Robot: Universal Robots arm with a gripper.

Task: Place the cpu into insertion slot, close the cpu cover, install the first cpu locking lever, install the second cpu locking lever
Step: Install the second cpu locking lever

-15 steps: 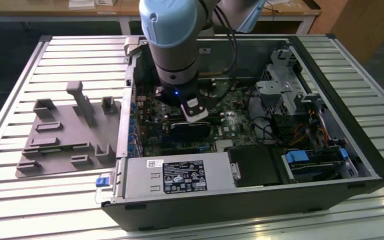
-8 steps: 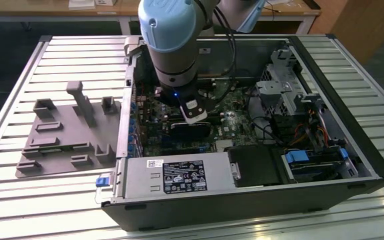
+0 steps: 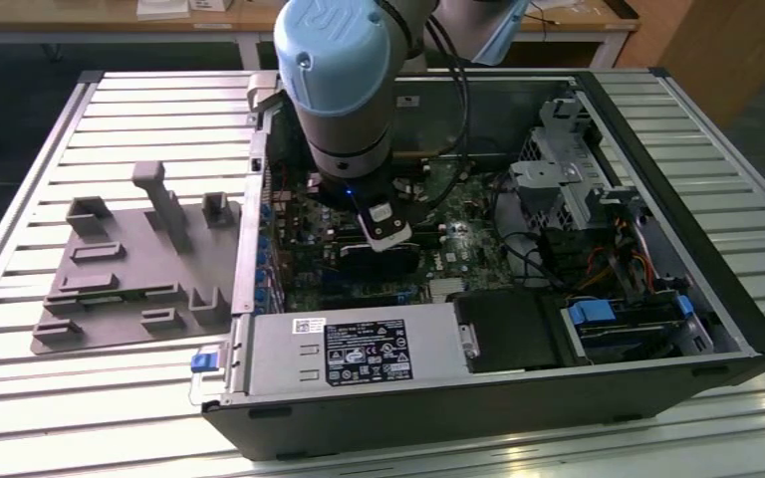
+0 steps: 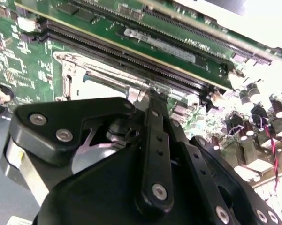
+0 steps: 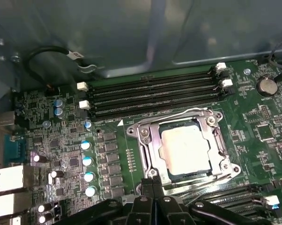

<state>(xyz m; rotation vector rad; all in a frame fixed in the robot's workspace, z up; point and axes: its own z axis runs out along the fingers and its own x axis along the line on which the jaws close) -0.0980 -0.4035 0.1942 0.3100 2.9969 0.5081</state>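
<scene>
**First wrist view: chip seated, cover down, lever work in hand**

First wrist view shows the jaws point(image 5: 152, 185) clenched together, tips at the near edge of the socket, seemingly pressing a thin locking lever point(image 5: 204, 183) that runs along that side. Just beyond, the cpu point(image 5: 185, 149) lies flat in the insertion slot point(image 5: 171, 174), and the cpu cover point(image 5: 148, 143) sits closed around it, framing the silvery top. So placing and covering look finished; whether either lever is fully latched I cannot tell. Surrounding it, the green motherboard point(image 5: 262, 126) sits inside the computer case point(image 3: 701, 169).
</scene>
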